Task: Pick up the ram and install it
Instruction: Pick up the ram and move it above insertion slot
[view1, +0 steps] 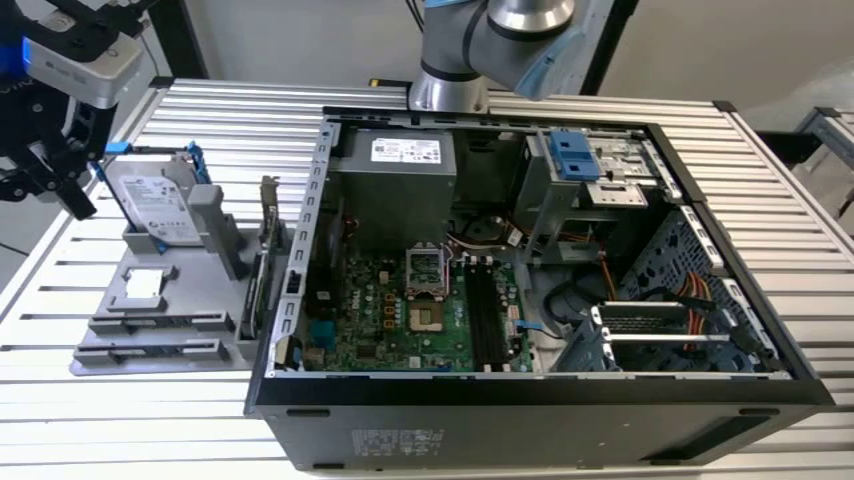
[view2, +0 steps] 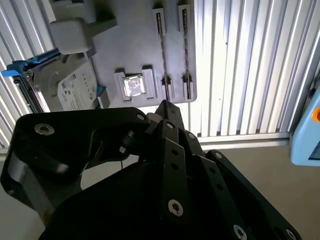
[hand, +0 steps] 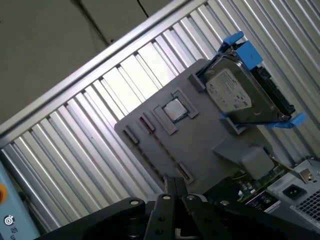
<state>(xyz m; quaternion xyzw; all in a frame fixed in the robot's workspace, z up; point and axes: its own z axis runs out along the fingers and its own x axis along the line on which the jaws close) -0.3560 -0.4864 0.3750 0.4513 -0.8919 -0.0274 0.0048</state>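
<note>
Gripper (hand: 175, 186) is hanging above the gray fixture tray (view1: 187, 300), at the exterior view's left, well apart from the open computer case (view1: 534, 395). In both wrist views its black links are converging to a single point. The fingertips (view2: 165, 107) are showing drawn in narrow, pads together or very nearly so, and nothing is gripped between them.

On the tray, the silver hard drive (view1: 154, 205) in its blue bracket is leaning at the far end, and a small square chip (view1: 143, 287) is sitting in its pocket near the middle. The narrow slotted holders (view1: 150, 322) at the near end are showing ram sticks in the first wrist view.

Inside the case, a long narrow dark slot bank is standing empty on the motherboard (view1: 387, 320), just beside the processor socket toward the exterior view's right. This is reading as the place for the ram (view1: 481, 318). The case and tray are both resting on the ribbed metal table (view1: 240, 110).
</note>
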